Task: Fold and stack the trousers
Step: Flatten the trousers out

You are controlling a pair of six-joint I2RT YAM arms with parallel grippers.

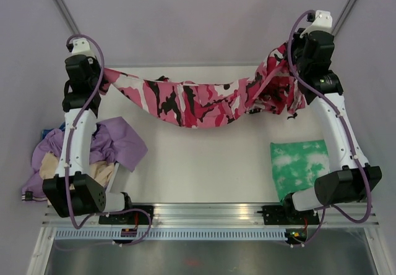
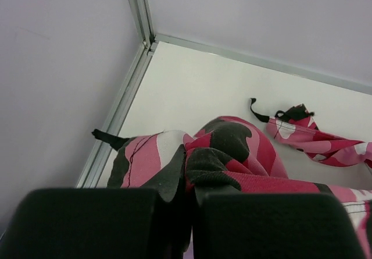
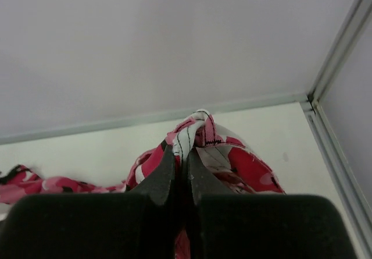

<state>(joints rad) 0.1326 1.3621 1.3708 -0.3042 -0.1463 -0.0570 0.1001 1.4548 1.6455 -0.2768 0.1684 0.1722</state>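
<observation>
The camouflage trousers [image 1: 192, 102] in pink, red, white and black hang stretched between my two grippers above the far half of the table, sagging in the middle. My left gripper [image 1: 102, 77] is shut on one end of the trousers [image 2: 215, 154] at the far left. My right gripper [image 1: 291, 71] is shut on the other end, where the cloth [image 3: 200, 134] bunches into a knot between the fingers [image 3: 160, 174]. More cloth hangs bundled under the right gripper.
A folded green-and-white tie-dye garment [image 1: 299, 164] lies at the near right. A heap of lilac and beige clothes [image 1: 105, 148] lies at the near left beside the left arm. The metal frame rails [image 2: 125, 96] edge the white table [image 1: 204, 164].
</observation>
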